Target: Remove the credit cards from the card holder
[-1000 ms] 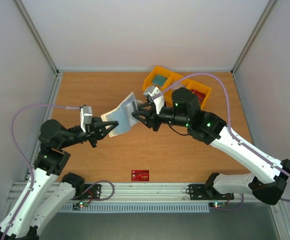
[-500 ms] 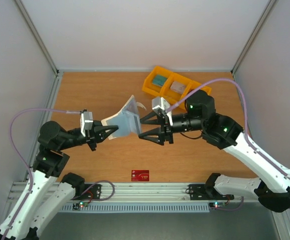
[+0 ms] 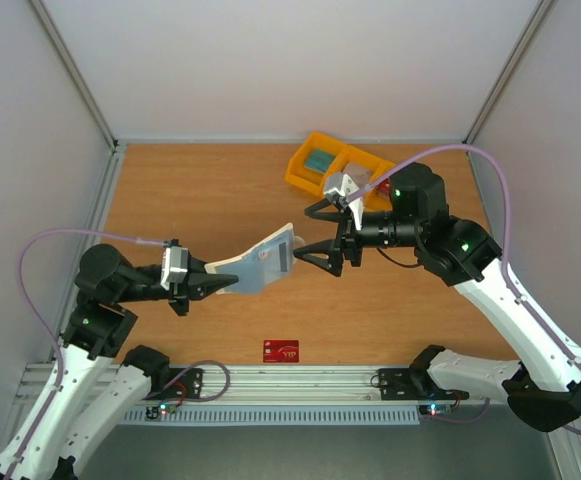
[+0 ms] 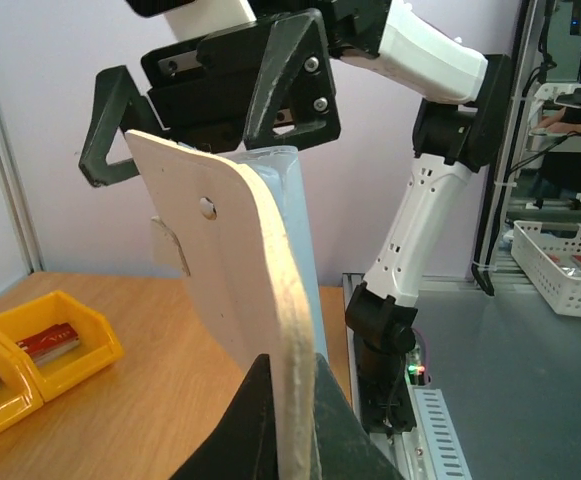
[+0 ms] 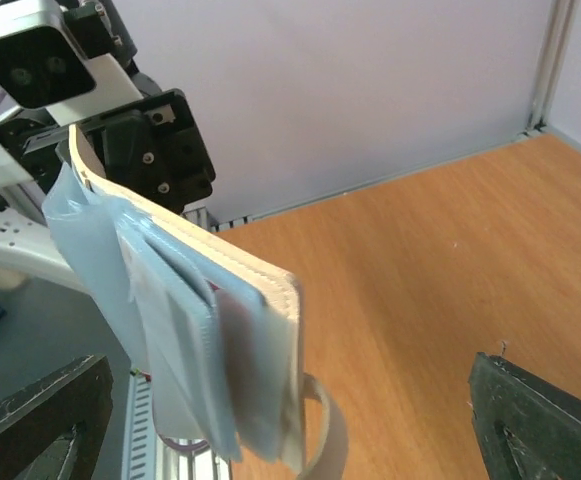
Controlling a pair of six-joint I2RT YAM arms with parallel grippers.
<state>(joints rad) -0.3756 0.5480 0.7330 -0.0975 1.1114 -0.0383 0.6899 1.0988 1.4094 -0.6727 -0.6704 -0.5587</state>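
Note:
My left gripper is shut on one end of the cream-white card holder and holds it off the table. In the left wrist view the card holder stands on edge between my fingers. My right gripper is open, just clear of the holder's free end. The right wrist view faces the pale blue inside of the card holder, where a pale credit card with reddish print shows in a pocket. A red credit card lies on the table near the front edge.
A yellow three-compartment bin stands at the back right, behind my right gripper; it also shows as a yellow bin low left in the left wrist view. The holder's snap strap hangs loose below it. White walls close three sides.
My right gripper let go of the card holder, opened wide and drew back to the right. My left gripper moved the holder toward the front, which now lies flatter and folded closer together.

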